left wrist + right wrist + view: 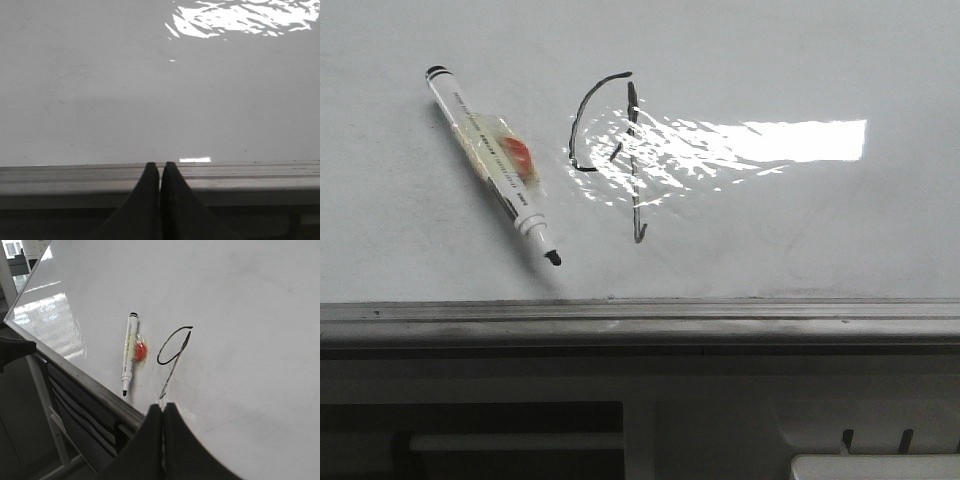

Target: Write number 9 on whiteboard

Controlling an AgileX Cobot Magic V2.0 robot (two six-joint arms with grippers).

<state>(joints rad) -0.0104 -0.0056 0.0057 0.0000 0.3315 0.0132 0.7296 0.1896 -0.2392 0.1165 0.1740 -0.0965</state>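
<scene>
Front view close over the whiteboard [420,220]'s near edge; both wrist views low, sharing that edge.

Only the fingertips of the robot show, and only in the two wrist views. The left gripper [160,170] appears as a pair of dull black, matte fingers [145,200] that widen from narrow rounded tips into broad flaring bases, with a thin dark seam between them. The right gripper [163,410] has the same build: two smooth black fingers [145,445] with softly curved outer edges and blunt tips. No cables, screws or markings are visible on either pair.
</scene>
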